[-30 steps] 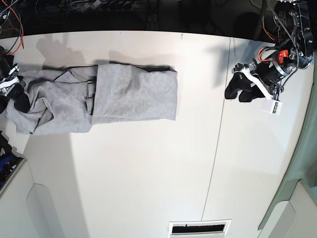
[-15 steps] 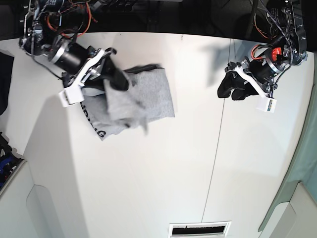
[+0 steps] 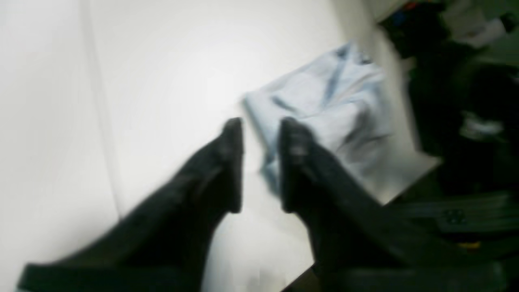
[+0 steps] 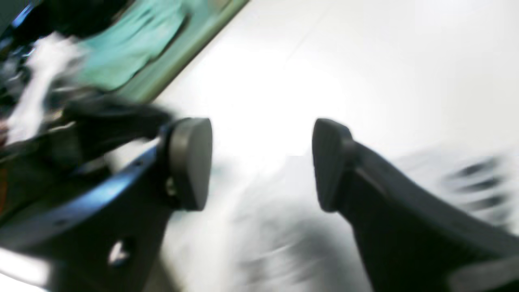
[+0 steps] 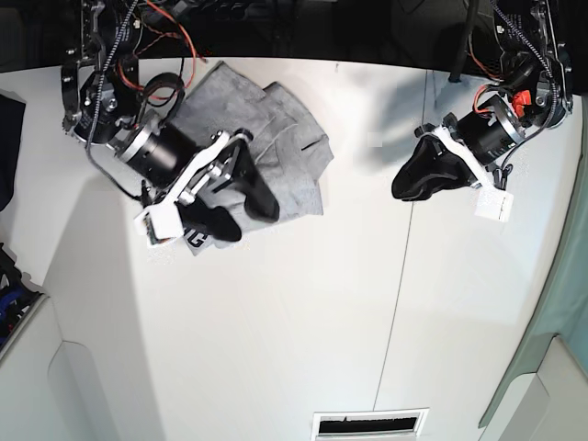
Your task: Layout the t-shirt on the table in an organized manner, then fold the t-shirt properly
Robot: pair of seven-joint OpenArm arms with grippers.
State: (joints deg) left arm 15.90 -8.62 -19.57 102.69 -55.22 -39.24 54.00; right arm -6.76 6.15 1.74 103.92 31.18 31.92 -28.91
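From my remote seat, reading the base view left to right: my right gripper [image 5: 246, 213] hangs over the t-shirt [image 5: 285, 152], its two dark fingers spread wide and holding nothing, a state the right wrist view confirms with clear daylight between the round pads [image 4: 190, 162] and only smeared grey cloth and black lettering beneath them. The shirt lies bunched in a rumpled, partly doubled heap on the table [image 5: 303, 322], toward the far edge and on the left half of the white top, its long axis running diagonally from the far-left corner of the heap down toward the near right; a scrap of the black print peeks out just below the gripper's white bracket. Past the thin seam in the tabletop, well apart from the cloth, my left gripper [image 5: 411, 181] points its tips back toward the shirt, and in the left wrist view its fingers [image 3: 231, 162] stand narrowed to a slim gap with nothing between them, the pale heap lying ahead and slightly to the right of the tips. My reading is that the right arm is plainly the nearer, directly above the cloth, while the left must cross bare table to reach the shirt's nearest edge before any spreading can begin.
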